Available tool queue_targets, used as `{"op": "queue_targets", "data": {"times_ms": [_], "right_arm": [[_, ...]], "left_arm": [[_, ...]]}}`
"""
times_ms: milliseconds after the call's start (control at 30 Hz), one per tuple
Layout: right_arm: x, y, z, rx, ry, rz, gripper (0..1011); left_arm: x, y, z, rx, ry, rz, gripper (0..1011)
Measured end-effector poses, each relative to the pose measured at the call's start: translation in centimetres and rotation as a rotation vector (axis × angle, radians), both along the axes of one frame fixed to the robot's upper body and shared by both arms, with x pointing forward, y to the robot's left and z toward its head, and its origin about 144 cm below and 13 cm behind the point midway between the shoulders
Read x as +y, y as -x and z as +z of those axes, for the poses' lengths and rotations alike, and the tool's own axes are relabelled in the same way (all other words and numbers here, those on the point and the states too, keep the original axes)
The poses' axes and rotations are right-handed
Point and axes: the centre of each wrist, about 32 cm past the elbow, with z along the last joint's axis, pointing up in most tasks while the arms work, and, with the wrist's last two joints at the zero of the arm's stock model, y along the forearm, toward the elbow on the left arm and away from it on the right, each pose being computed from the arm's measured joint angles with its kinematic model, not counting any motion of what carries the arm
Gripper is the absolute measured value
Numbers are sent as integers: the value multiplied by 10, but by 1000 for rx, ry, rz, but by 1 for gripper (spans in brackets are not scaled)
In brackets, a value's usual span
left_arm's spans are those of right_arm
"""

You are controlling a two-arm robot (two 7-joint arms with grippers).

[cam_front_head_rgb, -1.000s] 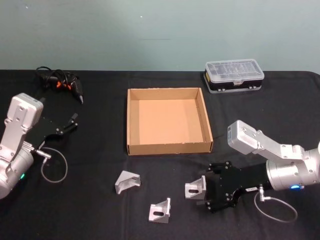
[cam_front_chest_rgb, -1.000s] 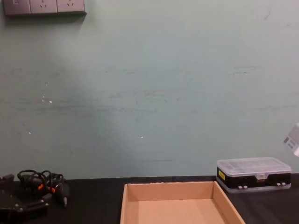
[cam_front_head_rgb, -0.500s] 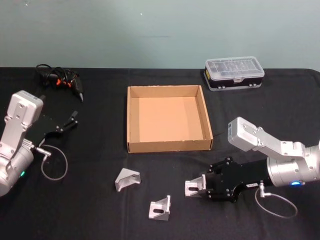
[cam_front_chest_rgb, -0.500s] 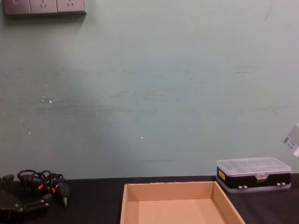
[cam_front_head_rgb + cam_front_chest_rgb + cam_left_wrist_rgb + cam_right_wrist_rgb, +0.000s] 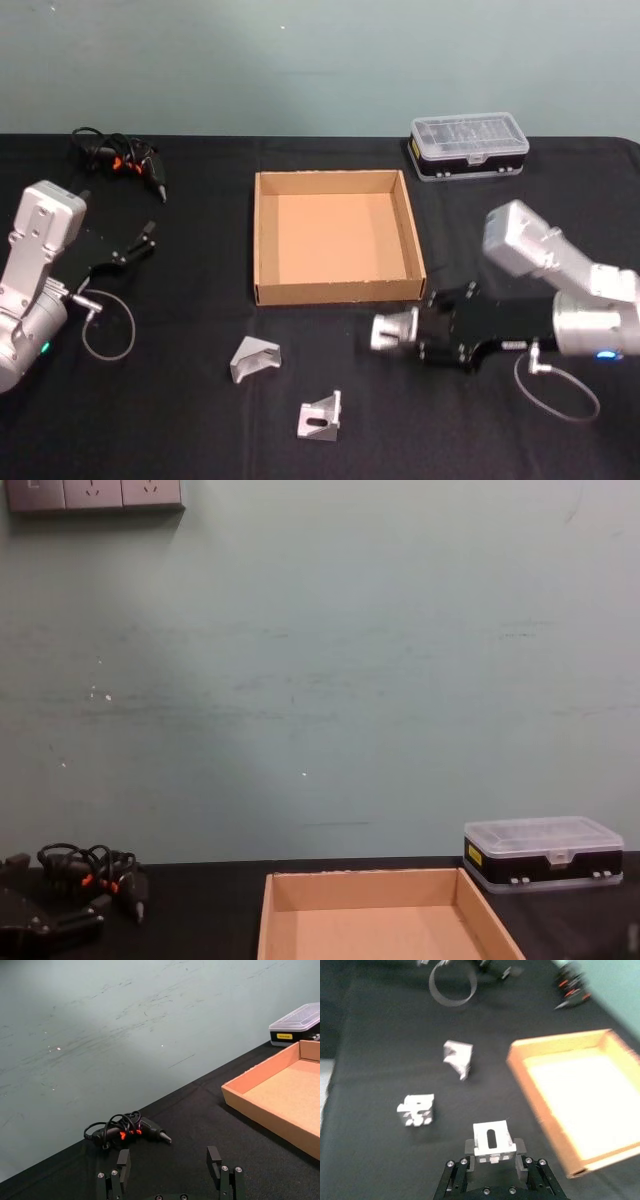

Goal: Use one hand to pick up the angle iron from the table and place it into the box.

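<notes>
Angle iron (image 5: 393,328): I'm seeing the right gripper (image 5: 412,333) clamping it, slotted silver face outward, just in front of the box (image 5: 335,292) near its front right corner. Its rear part is sitting hidden between the black fingers (image 5: 470,1149). It's raised off the table (image 5: 180,430), which is matte black. The box is shallow, square, open-topped brown cardboard. The left gripper (image 5: 169,1170) is hanging spread wide at the table's left. Lying loose in front: far bracket (image 5: 256,361) and near bracket (image 5: 320,416), both silver.
</notes>
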Motion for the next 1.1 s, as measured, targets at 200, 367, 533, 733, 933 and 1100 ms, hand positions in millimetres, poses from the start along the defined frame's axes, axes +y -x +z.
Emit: {"op": "queue_targets", "data": {"times_ms": [200, 367, 533, 733, 933, 1100], "right_arm": [[-8, 8, 19, -87, -69, -104, 453], [-9, 8, 30, -150, -107, -223, 453], [-5, -1, 34, -167, -137, -294, 453], [6, -24, 31, -150, -137, -319, 453], [17, -40, 20, -103, -115, -308, 453], [25, -53, 9, -59, -82, -300, 453]], "left_arm": [[0, 0, 0, 0, 0, 0, 1000], [0, 0, 0, 0, 0, 0, 1000], [0, 0, 0, 0, 0, 0, 1000], [0, 0, 0, 0, 0, 0, 1000], [0, 0, 0, 0, 0, 0, 1000], [0, 0, 0, 0, 0, 0, 1000]]}}
